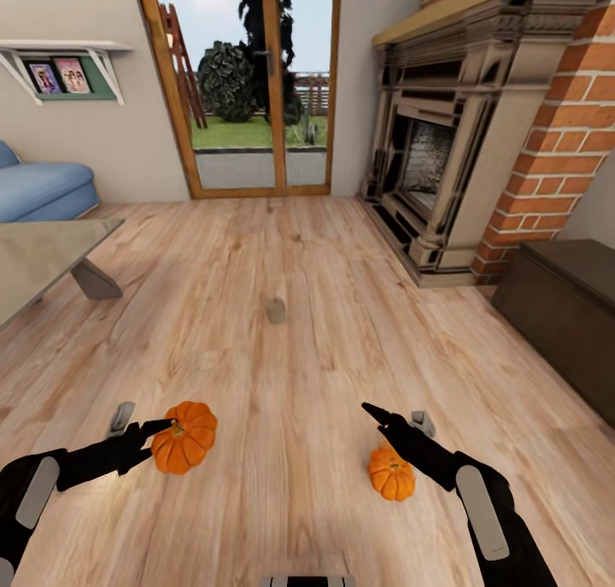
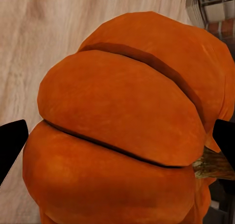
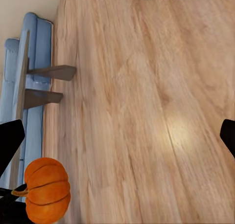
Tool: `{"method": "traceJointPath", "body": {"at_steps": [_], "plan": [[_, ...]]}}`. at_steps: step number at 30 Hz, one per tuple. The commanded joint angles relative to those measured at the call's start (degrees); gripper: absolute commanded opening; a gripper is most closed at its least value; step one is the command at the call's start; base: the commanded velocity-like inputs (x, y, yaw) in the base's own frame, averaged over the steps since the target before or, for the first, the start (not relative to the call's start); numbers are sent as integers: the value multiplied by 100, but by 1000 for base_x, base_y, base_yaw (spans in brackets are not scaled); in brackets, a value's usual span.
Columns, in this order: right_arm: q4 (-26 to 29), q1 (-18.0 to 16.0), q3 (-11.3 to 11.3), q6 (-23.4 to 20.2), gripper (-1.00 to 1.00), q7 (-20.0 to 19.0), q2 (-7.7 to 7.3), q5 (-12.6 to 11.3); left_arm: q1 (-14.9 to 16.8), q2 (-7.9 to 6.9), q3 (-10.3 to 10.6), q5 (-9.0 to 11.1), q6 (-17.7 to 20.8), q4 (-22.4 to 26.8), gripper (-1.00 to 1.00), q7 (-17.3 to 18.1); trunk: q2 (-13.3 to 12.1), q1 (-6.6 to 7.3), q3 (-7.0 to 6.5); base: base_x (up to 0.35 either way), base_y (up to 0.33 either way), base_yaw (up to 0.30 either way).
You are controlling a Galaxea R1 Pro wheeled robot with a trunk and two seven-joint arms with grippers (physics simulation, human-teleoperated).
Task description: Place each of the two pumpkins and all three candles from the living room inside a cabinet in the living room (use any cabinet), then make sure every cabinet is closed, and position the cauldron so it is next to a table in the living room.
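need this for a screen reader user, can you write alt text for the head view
Two black robot arms reach over a wooden floor, the left end effector at a larger pumpkin, the right end effector above a smaller pumpkin. A candle stands farther ahead; fireplace and dark cabinet at right.

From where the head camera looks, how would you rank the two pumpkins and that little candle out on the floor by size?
1. Left pumpkin, at the left tool: largest.
2. Right pumpkin: somewhat smaller, at similar range.
3. Candle: smallest as seen, though it stands farther off, which shrinks it.
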State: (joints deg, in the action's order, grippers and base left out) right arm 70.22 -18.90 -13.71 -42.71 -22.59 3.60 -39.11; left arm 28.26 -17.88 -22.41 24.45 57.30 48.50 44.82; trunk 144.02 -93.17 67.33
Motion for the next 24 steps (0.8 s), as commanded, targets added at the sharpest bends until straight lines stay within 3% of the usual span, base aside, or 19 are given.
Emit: {"method": "traceJointPath", "body": {"at_steps": [1, 8, 10, 11, 15, 21, 24], "plan": [[0, 0, 0, 0, 100, 0, 0, 0, 2, -1, 0, 58, 27, 2, -100, 0, 0, 0, 0, 332, 1, 0], [-126, -22, -87, -5, 100, 42, -15, -42, 1, -18, -52, 72, 38, 3, -100, 84, 0, 0, 0, 123, 0, 0], [-316, -36, -242, -7, 100, 81, -40, -60, 0, -19, -117, 79, 41, 3, -100, 96, 0, 0, 0, 16, 0, 0], [-563, -50, -478, -8, 100, 118, -99, -73, 2, -17, -178, 82, 46, 2, -100, 104, 0, 0, 0, 7, 0, 0], [-1105, -74, -919, -2, 100, 175, -197, -93, 2, -21, -237, 90, 68, 7, -100, 112, 0, 0, 0, 3, 0, 0], [-1270, -79, -1302, 33, 100, 382, -218, -96, 2, -22, -254, 100, 117, 10, -100, 117, 0, 0, 0, 0, 0, 0], [-1352, -79, -1424, 300, 100, 507, -219, -102, 3, -22, -254, 103, 130, 11, -100, 127, 0, 0, 0, 0, 0, 0]]}}
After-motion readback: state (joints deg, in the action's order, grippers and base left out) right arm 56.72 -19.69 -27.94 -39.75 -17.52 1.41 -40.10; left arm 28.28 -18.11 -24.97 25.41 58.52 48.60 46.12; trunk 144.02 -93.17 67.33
